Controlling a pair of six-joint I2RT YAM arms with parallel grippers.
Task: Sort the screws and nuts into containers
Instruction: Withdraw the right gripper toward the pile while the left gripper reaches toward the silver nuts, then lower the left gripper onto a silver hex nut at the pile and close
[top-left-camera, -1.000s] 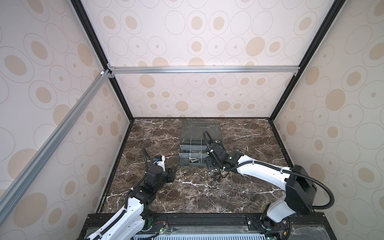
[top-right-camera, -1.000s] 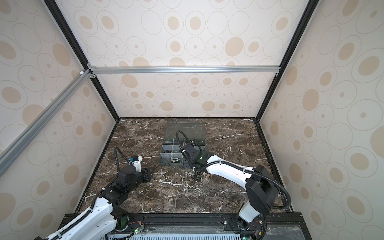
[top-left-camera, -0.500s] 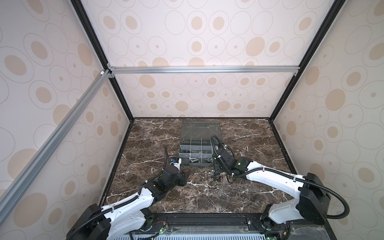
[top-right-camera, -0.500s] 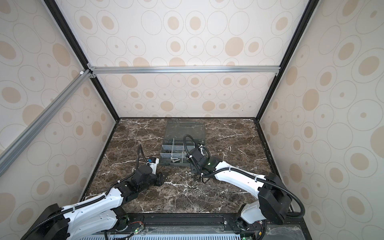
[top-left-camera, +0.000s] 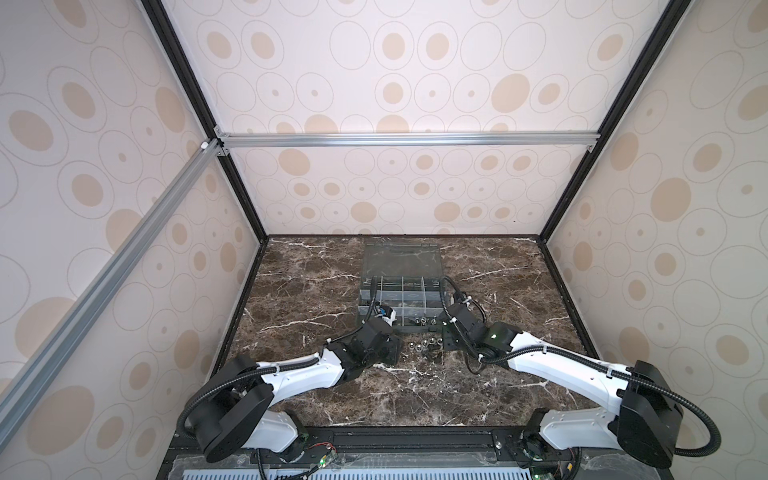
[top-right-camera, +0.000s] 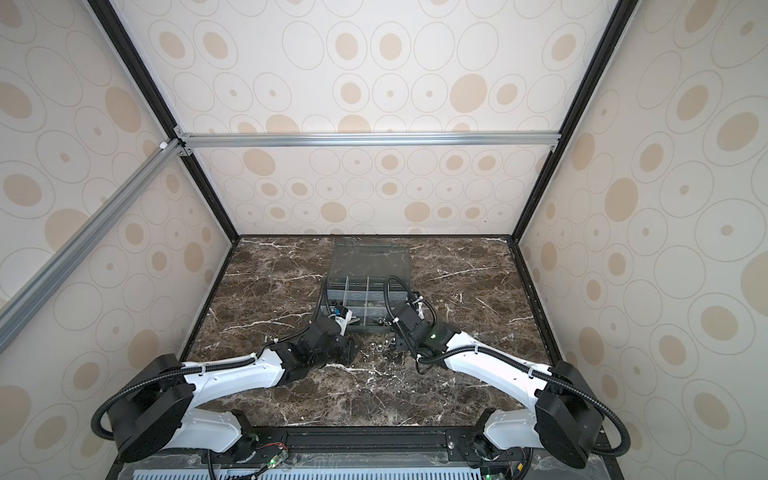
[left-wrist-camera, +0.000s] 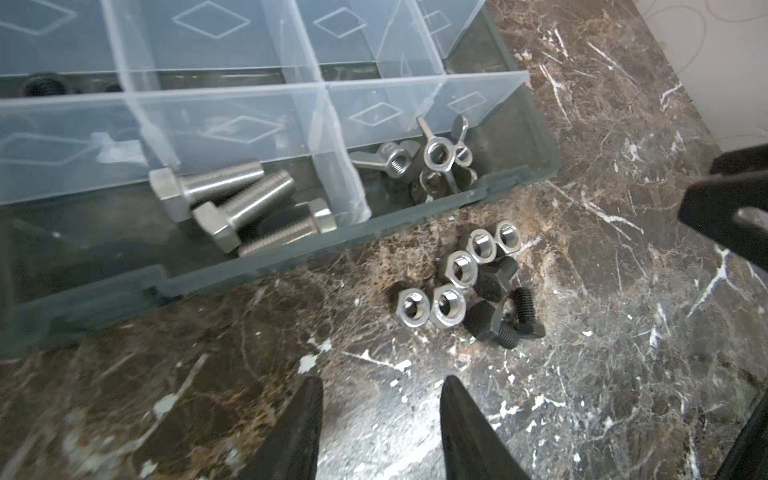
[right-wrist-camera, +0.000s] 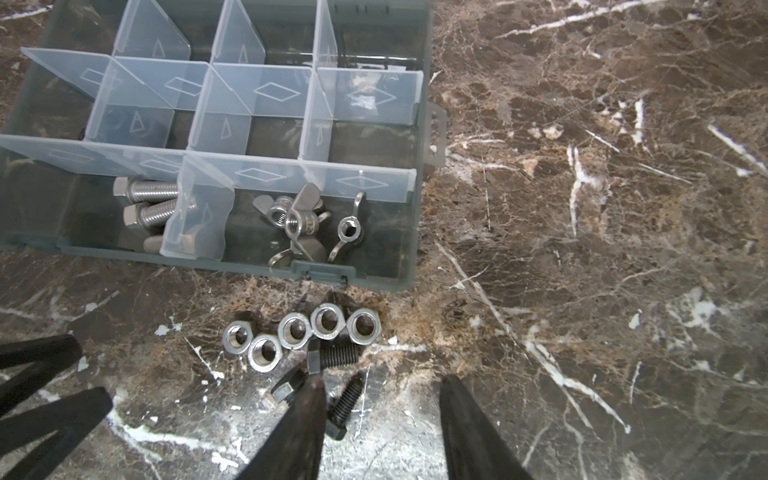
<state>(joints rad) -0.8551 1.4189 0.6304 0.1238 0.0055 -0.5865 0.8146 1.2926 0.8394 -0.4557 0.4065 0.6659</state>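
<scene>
My left end effector (left-wrist-camera: 382, 380) and right end effector (right-wrist-camera: 382, 379) stood open, empty, beside loose nuts (right-wrist-camera: 295, 330) just near of the box (right-wrist-camera: 124, 249).

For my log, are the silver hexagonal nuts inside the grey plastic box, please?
Out: the silver hexagonal nuts lie on the marble tabletop.
</scene>
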